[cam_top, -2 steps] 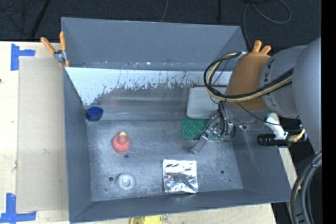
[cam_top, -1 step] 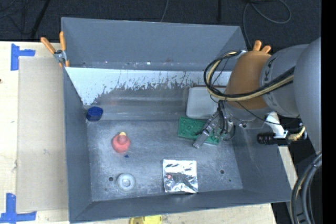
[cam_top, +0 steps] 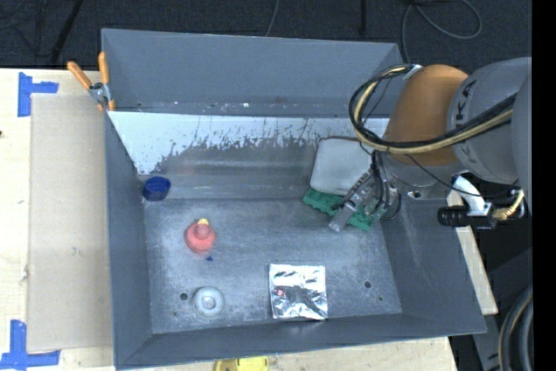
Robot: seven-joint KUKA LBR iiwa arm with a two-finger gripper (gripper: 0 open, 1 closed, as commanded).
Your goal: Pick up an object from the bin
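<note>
Green flat piece (cam_top: pixel 320 202) sits right under my fingers (cam_top: pixel 352 215), partly hidden by them, low on the bin (cam_top: pixel 261 82) floor. I can't tell from here whether they're spread or clenched, or whether anything's in them. Risks as I judge them: the piece lies flat, so a close could skate off its edge. The pale folded sheet (cam_top: pixel 334 165) just behind appears to touch it and might get snagged too. Foil packet (cam_top: pixel 298 291) and red toy (cam_top: pixel 200 235) are well away, no concern.

Cap (cam_top: pixel 156 188) far left; bottle (cam_top: pixel 200 236) nearer front; disc (cam_top: pixel 208 301) front left; packet (cam_top: pixel 298 291) front centre; pouch (cam_top: pixel 337 165) right, behind flat piece (cam_top: pixel 320 202).
</note>
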